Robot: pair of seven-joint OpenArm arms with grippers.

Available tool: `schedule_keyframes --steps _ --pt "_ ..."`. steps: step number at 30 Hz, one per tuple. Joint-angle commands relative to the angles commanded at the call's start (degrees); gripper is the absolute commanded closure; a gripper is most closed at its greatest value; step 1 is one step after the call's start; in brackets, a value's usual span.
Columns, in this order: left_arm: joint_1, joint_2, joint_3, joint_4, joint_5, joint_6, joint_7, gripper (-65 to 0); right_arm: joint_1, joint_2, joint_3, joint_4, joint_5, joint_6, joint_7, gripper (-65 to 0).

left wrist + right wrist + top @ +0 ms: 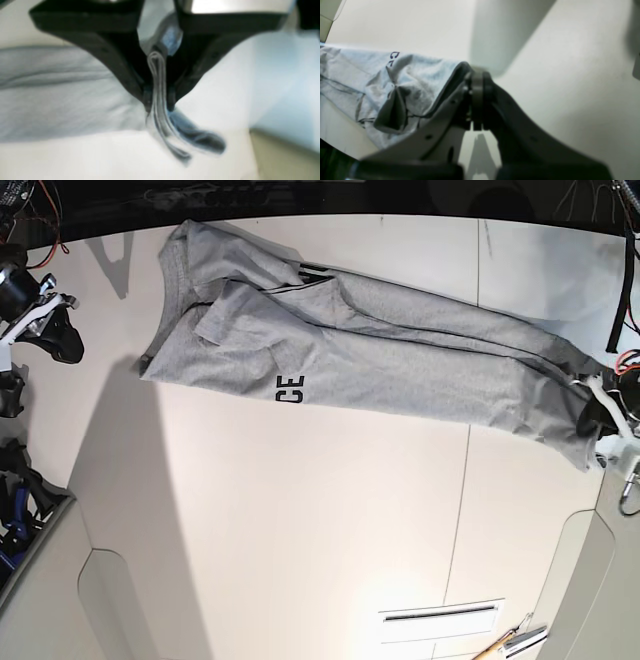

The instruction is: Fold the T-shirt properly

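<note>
The grey T-shirt [400, 360] lies stretched in a long creased band across the far part of the white table [300, 530], neck end at the left. Black letters [290, 390] show on its near edge. My left gripper [600, 422] is at the band's right end. In the left wrist view it [158, 102] is shut on several thin layers of the T-shirt [62, 105], which hang out below the fingertips. My right gripper [55, 330] stands left of the cloth and apart from it. Its fingers [477, 100] are closed together, with the T-shirt [370, 82] beside the left finger.
The table's right edge [275, 150] runs close under my left gripper. A black strap [620, 290] hangs at the far right. Cables [30, 210] crowd the far left corner. A slot [440, 615] and a wooden-handled tool [515, 642] lie near the front.
</note>
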Motion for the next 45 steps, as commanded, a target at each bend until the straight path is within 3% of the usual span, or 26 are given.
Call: schedule_keyframes --steps 5,11,14,15,16,17,19,21,24,27,31,36,42,45 --pt "2.1 6.5 7.3 6.2 0.0 -0.3 -0.3 0.0 0.0 0.0 0.0 0.0 -1.3 -0.02 0.0 0.0" --pt "2.1 15.4 18.8 6.0 8.6 -0.6 -1.6 0.0 0.0 0.0 0.0 0.0 -1.2 -0.02 0.2 0.0" --pt "2.1 19.4 21.3 5.3 9.5 -0.6 -1.7 0.0 0.0 0.0 0.0 0.0 -1.2 -0.04 -0.1 0.0" --pt "2.1 20.7 21.7 4.6 9.5 -0.6 -1.7 -3.3 0.0 0.0 0.0 0.0 -1.2 -0.04 -0.2 0.0" --pt "2.1 22.0 22.0 3.7 9.5 -0.6 -2.1 -11.2 0.0 0.0 0.0 0.0 -1.2 -0.07 -0.5 0.0" --pt "2.1 23.3 22.2 2.7 9.5 -0.6 -2.2 -19.4 -0.1 0.0 0.0 0.0 -1.2 -0.07 -0.8 -4.9" --pt "2.1 25.6 22.3 0.3 8.7 -0.7 -2.8 -33.5 -0.2 -0.2 0.0 -0.2 -1.2 -0.11 -1.5 -24.0" --pt "2.1 27.4 22.3 -1.9 5.9 -0.7 -3.0 -36.2 -0.2 -0.3 -0.2 -1.5 -1.0 -0.61 -2.2 -37.1" --pt "2.1 29.7 22.3 -3.7 2.4 -0.9 -3.2 -36.2 -0.3 -0.3 -1.3 -6.0 0.3 -0.63 -2.7 -39.2" --pt "2.1 30.5 22.3 -3.9 -0.8 -1.8 -3.2 -36.2 -0.3 -0.5 -2.6 -10.7 2.9 0.02 -4.2 -39.2" --pt "2.4 30.5 23.0 -3.8 -8.4 -7.1 0.3 -36.1 -0.3 -3.0 -2.7 -11.8 5.5 0.68 -6.0 -39.2" --pt "3.9 30.5 33.7 -3.8 -8.1 -7.8 -0.8 -36.1 -0.3 -5.7 -6.0 -11.8 5.5 0.68 -6.2 -39.2" --pt "4.0 30.5 48.8 -3.9 2.4 -7.6 -11.4 -36.1 -0.2 -7.4 -9.7 -11.8 5.7 0.68 -6.0 -39.2" --pt "3.7 30.6 52.2 -4.8 10.5 -4.1 -15.7 -36.0 -0.2 -7.5 -9.7 -11.7 5.9 0.68 -6.1 -39.0"
